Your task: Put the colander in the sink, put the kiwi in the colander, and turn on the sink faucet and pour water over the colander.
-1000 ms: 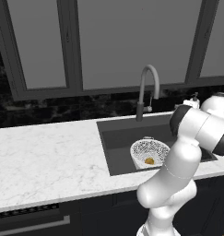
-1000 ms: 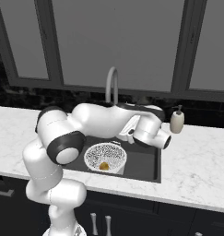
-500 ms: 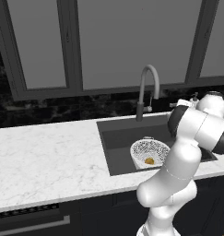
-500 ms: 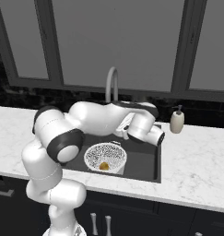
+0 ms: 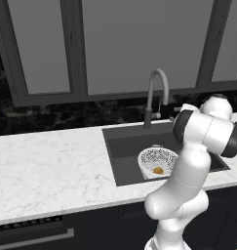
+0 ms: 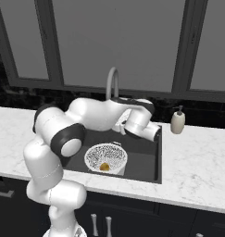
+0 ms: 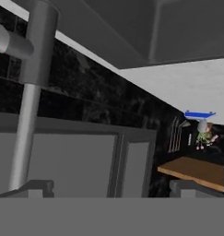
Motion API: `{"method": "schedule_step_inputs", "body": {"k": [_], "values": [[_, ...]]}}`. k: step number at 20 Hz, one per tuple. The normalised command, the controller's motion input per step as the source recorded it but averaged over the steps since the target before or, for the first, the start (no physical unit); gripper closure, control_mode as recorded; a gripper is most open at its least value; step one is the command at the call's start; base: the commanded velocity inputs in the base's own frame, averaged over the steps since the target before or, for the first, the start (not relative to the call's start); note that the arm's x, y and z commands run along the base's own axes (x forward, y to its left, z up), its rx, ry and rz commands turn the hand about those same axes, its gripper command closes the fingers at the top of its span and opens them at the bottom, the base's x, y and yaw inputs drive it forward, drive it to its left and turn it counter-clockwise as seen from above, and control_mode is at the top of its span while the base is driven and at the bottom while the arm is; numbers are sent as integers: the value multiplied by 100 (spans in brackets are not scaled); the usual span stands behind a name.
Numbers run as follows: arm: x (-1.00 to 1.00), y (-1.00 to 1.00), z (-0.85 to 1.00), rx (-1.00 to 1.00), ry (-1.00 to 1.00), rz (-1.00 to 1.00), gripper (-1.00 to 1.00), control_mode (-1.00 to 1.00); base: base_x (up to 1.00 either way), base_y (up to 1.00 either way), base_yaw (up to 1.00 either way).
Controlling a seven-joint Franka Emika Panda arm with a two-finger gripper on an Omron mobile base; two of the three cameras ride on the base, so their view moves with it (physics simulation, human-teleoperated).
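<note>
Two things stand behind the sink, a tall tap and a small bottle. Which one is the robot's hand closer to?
The tall grey faucet. The gripper sits at its base, while the beige soap bottle stands apart on the counter.

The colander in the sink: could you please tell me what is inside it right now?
Inside the colander lies the kiwi, resting on the mesh bottom toward the near side. Nothing else shows in it. The sink floor under the colander is covered by it.

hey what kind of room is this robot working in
It looks like a home kitchen: a marble-look counter with a dark sink set in it, a gooseneck faucet behind, and a soap dispenser nearby.
</note>
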Motion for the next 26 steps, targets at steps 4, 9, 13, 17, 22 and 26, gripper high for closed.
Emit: {"method": "schedule_step_inputs", "body": {"k": [4, 9, 13, 17, 22, 26], "values": [[21, 1, -20, 0, 5, -1, -100, -100, 0, 0, 0], [12, 0, -29, 0, 8, -3, -100, -100, 0, 0, 0], [11, 0, -4, 0, 1, -6, -100, -100, 0, 0, 0], [25, 0, 0, 0, 0, -10, -100, -100, 0, 0, 0], [28, 0, 0, 0, 0, -10, -100, -100, 0, 0, 0], [17, 0, 0, 3, 0, -7, -100, -100, 0, 0, 0]]}}
